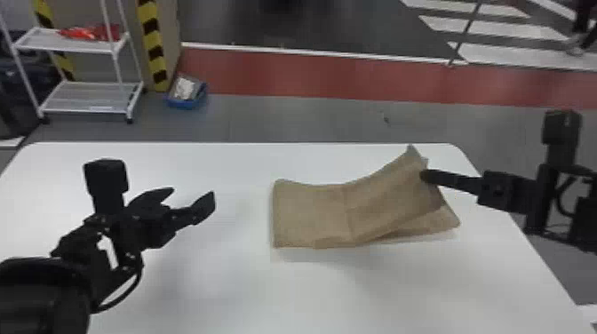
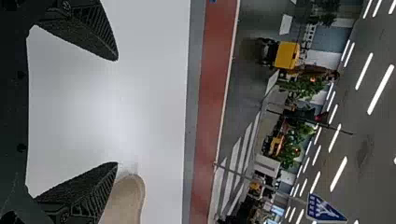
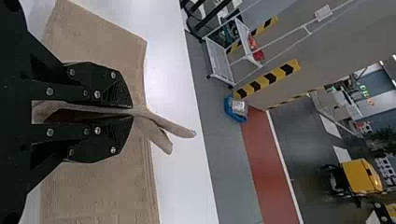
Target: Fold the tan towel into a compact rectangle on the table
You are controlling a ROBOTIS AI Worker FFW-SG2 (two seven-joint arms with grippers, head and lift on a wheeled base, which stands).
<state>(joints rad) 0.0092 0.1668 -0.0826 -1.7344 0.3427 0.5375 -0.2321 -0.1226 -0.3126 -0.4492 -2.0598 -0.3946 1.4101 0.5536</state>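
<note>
Tan cloth, the towel (image 1: 311, 213) is spread on the white table (image 1: 200, 293), its right end raised and pinched between the jaws of the right gripper (image 1: 425, 176). The left gripper (image 1: 193, 191) is held well apart, jaws spread. Beyond, a blue bin (image 1: 184, 105) is seen near a rack (image 1: 84, 97).

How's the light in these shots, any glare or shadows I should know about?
Left wrist view: a soft, bright sheen on the table, and glowing ceiling lights beyond; head view: a faint shadow along the near edge of the towel, and a darker patch on it near the right gripper; right wrist view: deep shade inside the pinched fold.
</note>
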